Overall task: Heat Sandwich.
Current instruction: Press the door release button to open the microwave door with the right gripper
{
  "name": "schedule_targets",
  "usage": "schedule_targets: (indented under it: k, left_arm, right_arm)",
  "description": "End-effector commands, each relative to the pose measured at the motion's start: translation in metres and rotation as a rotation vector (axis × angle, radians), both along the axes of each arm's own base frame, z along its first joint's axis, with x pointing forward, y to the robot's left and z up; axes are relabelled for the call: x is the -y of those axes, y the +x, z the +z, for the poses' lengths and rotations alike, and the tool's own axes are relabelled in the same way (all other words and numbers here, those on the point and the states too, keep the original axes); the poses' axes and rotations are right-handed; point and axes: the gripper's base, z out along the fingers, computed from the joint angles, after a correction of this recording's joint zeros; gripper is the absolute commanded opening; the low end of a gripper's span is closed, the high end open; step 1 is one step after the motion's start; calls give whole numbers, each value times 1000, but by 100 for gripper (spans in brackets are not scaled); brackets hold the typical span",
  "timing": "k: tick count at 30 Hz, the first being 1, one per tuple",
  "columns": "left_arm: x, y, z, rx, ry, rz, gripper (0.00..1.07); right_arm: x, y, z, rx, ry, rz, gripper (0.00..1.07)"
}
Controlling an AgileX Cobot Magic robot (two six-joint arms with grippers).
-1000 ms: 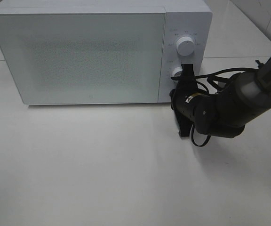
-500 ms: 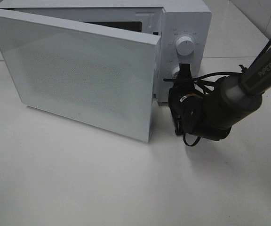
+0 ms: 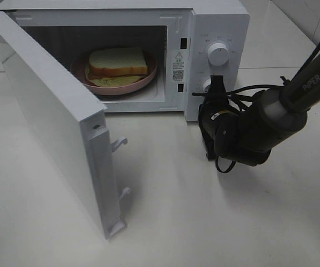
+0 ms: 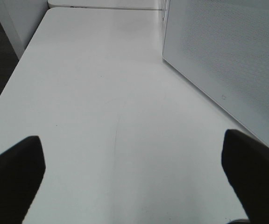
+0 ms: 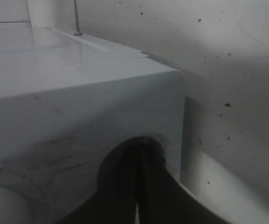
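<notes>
While door (image 3: 49,122) hangs open, sandwich (image 3: 118,62) sits on plate (image 3: 144,82) inside microwave (image 3: 221,22), far-left of R tool (image 3: 217,83).
R tool pressed together by lower knob (image 3: 207,85), prob nearer; L tool (image 4: 133,176) spread, outside door.

White microwave (image 3: 221,25) sits on white tabletop (image 3: 204,222). Door (image 3: 49,122) stands wide open, hinged at the exterior view's left, latch hooks showing on its free edge. Round pink plate (image 3: 150,74) is inside the cavity. Upper knob (image 3: 219,54) is on the control panel.
</notes>
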Motion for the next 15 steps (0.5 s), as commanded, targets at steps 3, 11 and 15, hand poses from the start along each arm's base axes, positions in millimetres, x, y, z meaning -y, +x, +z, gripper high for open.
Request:
schedule_targets:
  k: [3,11,15]
  left_arm:
    - [0,-2,0,25,2,-2,98]
    - [0,-2,0,25,2,-2,98]
    - [0,-2,0,25,2,-2,98]
  right_arm:
    - [4,41,55,391,-11,-24,0]
    - [1,40,51,307,11,1,0]
    - [2,34,51,251,24,13,0]
